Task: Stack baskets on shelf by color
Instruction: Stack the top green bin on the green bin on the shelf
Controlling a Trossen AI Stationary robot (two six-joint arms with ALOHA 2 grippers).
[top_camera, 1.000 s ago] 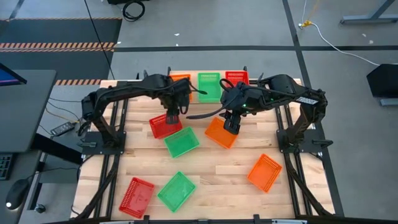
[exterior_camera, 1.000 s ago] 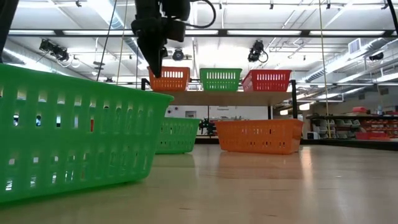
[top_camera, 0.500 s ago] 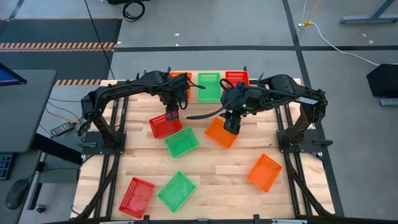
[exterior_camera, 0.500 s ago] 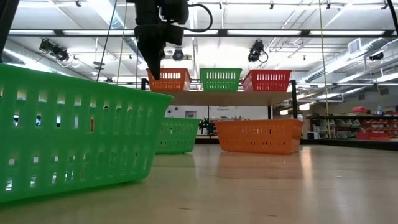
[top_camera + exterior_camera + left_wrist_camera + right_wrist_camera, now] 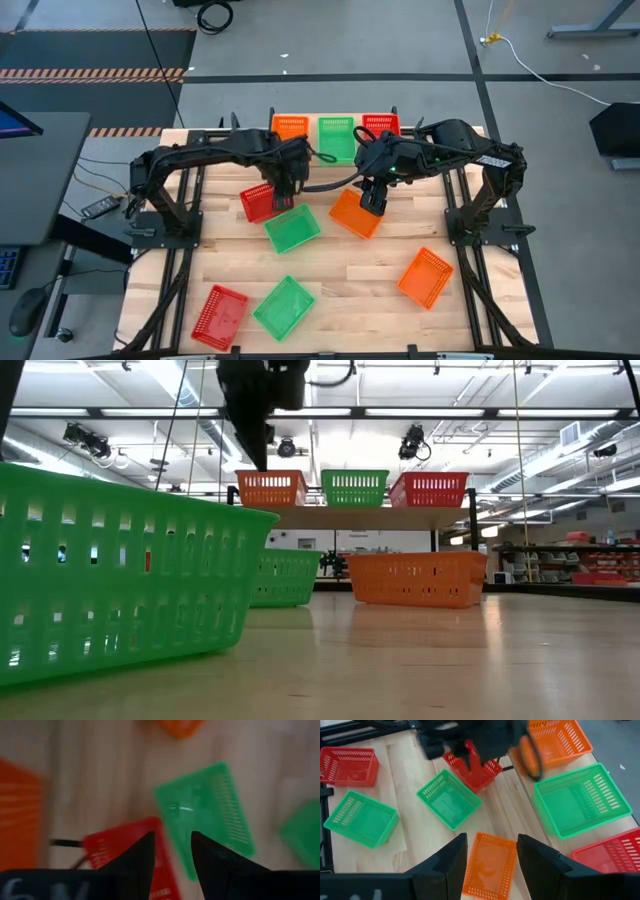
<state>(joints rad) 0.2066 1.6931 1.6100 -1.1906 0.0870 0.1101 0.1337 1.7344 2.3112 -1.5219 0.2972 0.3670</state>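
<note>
On the shelf at the far edge of the table stand three baskets side by side: an orange basket, a green basket and a red basket. The left gripper hangs just in front of the shelf, over the far end of a loose red basket on the tabletop; its fingers stand a narrow gap apart with nothing between them. Just beyond that gripper, toward the table's front, lies a loose green basket. The right gripper hovers above the near corner of a loose orange basket, which lies just under and ahead of it; its fingers are partly open and hold nothing. Farther from both grippers, along the front of the table, lie a second red basket and a second green basket, close beside each other, and well off to the right gripper's outer side a second orange basket.
</note>
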